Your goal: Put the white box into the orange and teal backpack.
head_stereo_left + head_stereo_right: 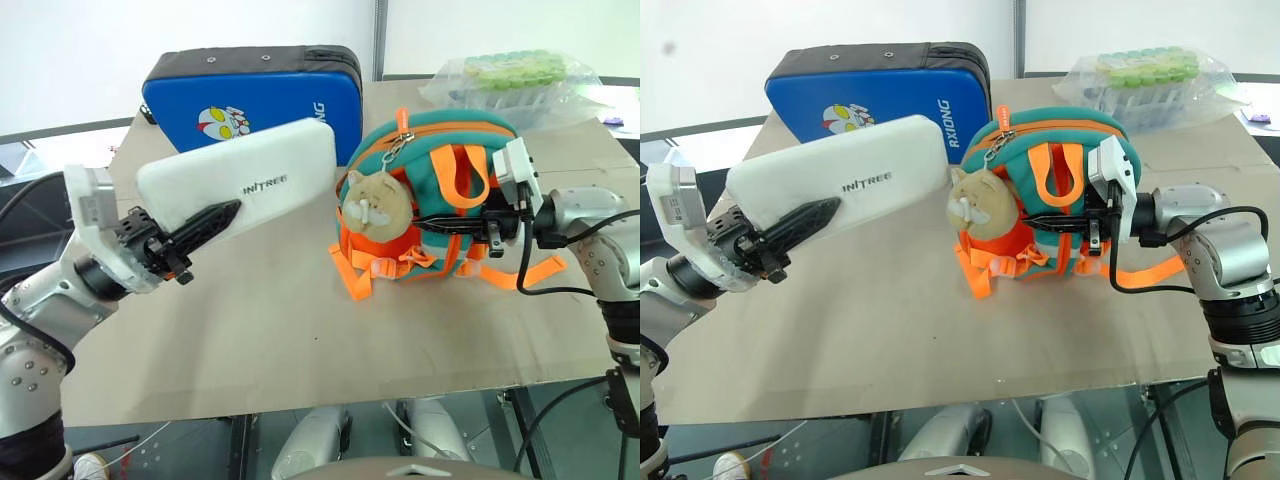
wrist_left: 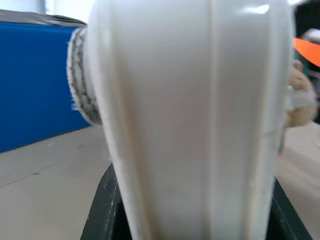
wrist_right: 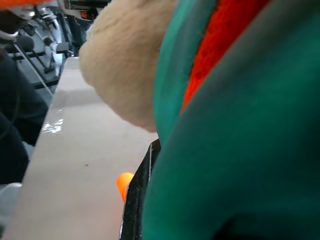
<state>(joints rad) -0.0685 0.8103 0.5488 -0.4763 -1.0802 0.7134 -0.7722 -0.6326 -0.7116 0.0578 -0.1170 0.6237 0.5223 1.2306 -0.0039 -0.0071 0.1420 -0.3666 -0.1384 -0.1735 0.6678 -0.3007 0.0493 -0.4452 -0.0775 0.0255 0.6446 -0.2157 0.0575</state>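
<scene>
**Inspector:** State your left jaws and their load.

**Me:** My left gripper [image 1: 205, 228] is clamped on the white box [image 1: 250, 182], holding it by one short end. The box is off the table [image 1: 260, 330], tilted, its far end raised toward the orange and teal backpack [image 1: 430, 200], above the table's left half.

**Inspector:** How do you judge it handles?

**Me:** Stiff shell, smooth and glossy in the left wrist view, so likely slippery. It keeps its line when held from one end, so I judge it light and rigid. An end grip leaves a long lever; a knock on the far end could twist it between my fingers. A hold nearer the middle would be steadier, but the end grip frees the leading end for entering the bag.

**Inspector:** Right jaws?

**Me:** My right gripper [image 1: 455, 222] is clenched on the backpack's front, by the orange straps, near the plush charm [image 1: 375, 205]. The pack stands just right of the table's middle, to the right of the blue case [image 1: 250, 95].

**Inspector:** The pack itself?

**Me:** Soft fabric; it will sag and shift, so it needs bracing. I cannot tell whether the zip is open.
</scene>
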